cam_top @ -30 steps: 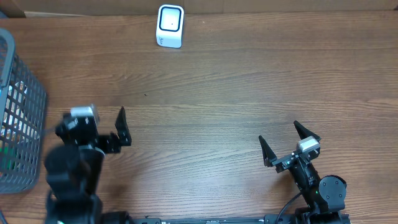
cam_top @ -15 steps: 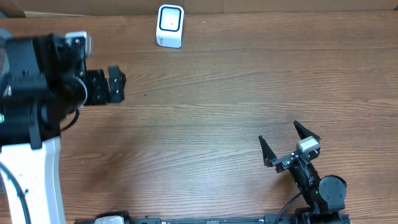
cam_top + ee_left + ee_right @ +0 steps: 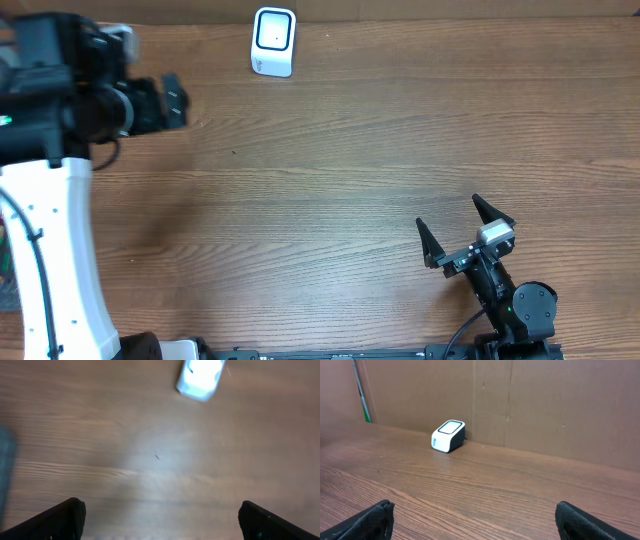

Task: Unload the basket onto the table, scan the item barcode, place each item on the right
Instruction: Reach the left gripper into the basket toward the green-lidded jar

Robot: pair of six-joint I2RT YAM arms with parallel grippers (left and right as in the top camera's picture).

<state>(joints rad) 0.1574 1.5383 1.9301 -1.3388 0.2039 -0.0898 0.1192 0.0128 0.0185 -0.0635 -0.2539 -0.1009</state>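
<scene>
At the far edge of the table [image 3: 350, 150] the scanner [image 3: 273, 41] sits window-up to read a presented code; left gripper [image 3: 177, 102] hovers raised to its left, right gripper [image 3: 449, 212] sits low at mid-depth, both wide and empty, item unseen.

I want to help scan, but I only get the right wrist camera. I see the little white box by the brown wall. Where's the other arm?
Observer: The left fingers hang over the far left of the table, left of the scanner.
Operator: Are they holding something?
Observer: No, they stand wide apart with only bare table between them.
Operator: Where's my arm?
Observer: The right fingers sit about midway front to back, right side, far from the scanner.
</scene>
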